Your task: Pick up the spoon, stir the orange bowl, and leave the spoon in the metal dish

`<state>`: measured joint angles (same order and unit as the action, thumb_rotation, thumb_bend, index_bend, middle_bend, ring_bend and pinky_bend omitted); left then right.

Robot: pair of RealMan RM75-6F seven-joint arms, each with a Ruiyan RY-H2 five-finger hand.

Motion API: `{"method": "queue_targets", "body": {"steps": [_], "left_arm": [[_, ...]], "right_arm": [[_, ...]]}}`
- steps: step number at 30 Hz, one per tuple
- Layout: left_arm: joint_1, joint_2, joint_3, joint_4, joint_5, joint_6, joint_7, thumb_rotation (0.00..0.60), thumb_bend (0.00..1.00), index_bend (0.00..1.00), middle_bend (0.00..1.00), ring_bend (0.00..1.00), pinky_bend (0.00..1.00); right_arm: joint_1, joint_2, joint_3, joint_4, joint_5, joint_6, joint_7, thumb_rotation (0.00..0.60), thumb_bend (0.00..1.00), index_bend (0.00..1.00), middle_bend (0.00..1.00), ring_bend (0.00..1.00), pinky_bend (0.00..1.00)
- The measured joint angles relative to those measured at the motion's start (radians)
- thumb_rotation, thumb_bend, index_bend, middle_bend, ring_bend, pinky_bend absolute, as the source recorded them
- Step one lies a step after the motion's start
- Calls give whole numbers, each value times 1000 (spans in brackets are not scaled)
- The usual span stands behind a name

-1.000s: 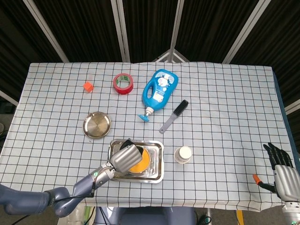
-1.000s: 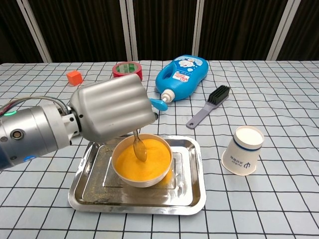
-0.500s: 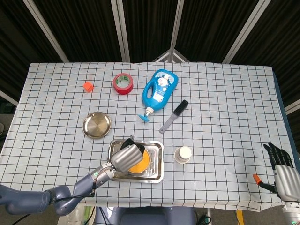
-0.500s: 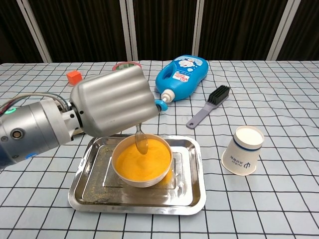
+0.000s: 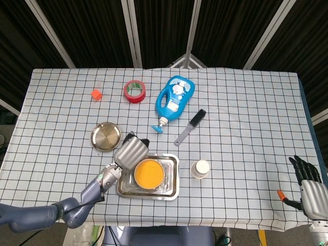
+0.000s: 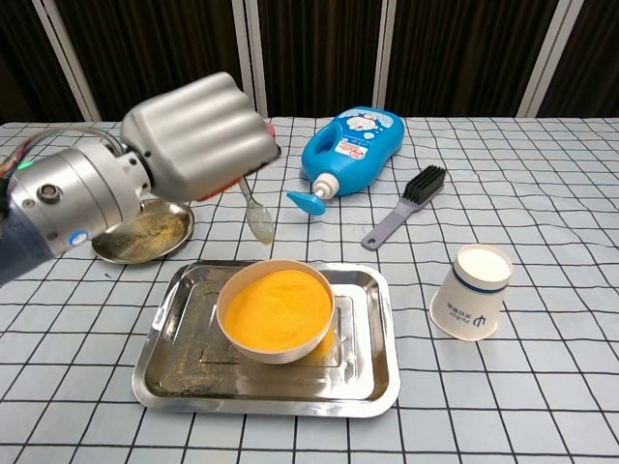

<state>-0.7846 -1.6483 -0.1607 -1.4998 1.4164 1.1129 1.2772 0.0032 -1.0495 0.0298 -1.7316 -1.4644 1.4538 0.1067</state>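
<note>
Spoon (image 6: 257, 215): upper-left of centre in the chest view, bowl end hanging down, clear of the orange bowl and just above its far-left rim; handle runs up into the left hand.
Left hand (image 6: 198, 136): fingers curled around the spoon handle, holding it; sits at upper left in the chest view, and in the head view (image 5: 131, 151) between the dish and the tray.
Orange bowl (image 6: 277, 309): lower centre, resting in a rectangular steel tray (image 6: 375, 379); contents level, spoon out of it.
Metal dish (image 6: 145, 234): round, shallow, left of the tray, partly hidden behind the left wrist in the chest view; seen whole at centre-left in the head view (image 5: 106, 136).
Step in hand: probably the carry from bowl to dish, stirring apparently finished.
Doing it well: keep the spoon tip high enough to pass the tray edge and the dish rim, travel left, lower until the bowl end rests inside the dish, then ease the grip so the handle does not tip out.
Risk: handle overhanging the shallow rim and sliding off.
Right hand (image 5: 308, 185): lower right corner of the head view, fingers spread, holding nothing.
Nearby: paper cup (image 6: 473, 291) right of the tray; blue bottle (image 6: 350, 147) and brush (image 6: 406, 205) behind.
</note>
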Motion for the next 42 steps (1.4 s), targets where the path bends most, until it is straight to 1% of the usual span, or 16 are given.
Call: {"method": "queue_targets", "body": {"steps": [2,4,9,17,23,34,37,40,42], "left_arm": [[3,2,-26,42,-49,2,-14,600,666,810,1000,1000,1000],[6,5,-42,79,-86,2,-28,600,666,810,1000,1000,1000],[18,-1,-52,165,-159,3,-56,600,665,810,1000,1000,1000],[46,-49,-25,282,-216,4,-117,600,655,802,1000,1000,1000],[53,-81,-9,345,-223,11,-169,600,645,790,1000,1000,1000],[74,-89,11,385,-235,23,-211,600,642,780,1000,1000,1000],[85,-83,20,392,-237,27,-222,600,632,737,1000,1000,1000],[91,-80,25,395,-235,29,-236,600,577,635,996,1000,1000],[93,-79,28,395,-230,31,-255,600,523,568,982,999,1000]], "right_arm": [[1,1,0,0,0,-2,2,600,312,0,0,0,0],[0,1,-1,-2,-1,-1,1,600,313,0,0,0,0],[-2,1,-3,-7,0,0,-3,600,311,0,0,0,0],[0,2,0,-8,9,-6,2,600,312,0,0,0,0],[-1,2,-1,-8,9,-5,1,600,312,0,0,0,0],[-2,1,-1,-9,9,-4,-2,600,311,0,0,0,0],[-2,1,-1,-11,8,-3,-6,600,312,0,0,0,0],[-2,0,-2,-12,8,-4,-9,600,312,0,0,0,0],[-3,0,-3,-12,8,-4,-11,600,312,0,0,0,0]]}}
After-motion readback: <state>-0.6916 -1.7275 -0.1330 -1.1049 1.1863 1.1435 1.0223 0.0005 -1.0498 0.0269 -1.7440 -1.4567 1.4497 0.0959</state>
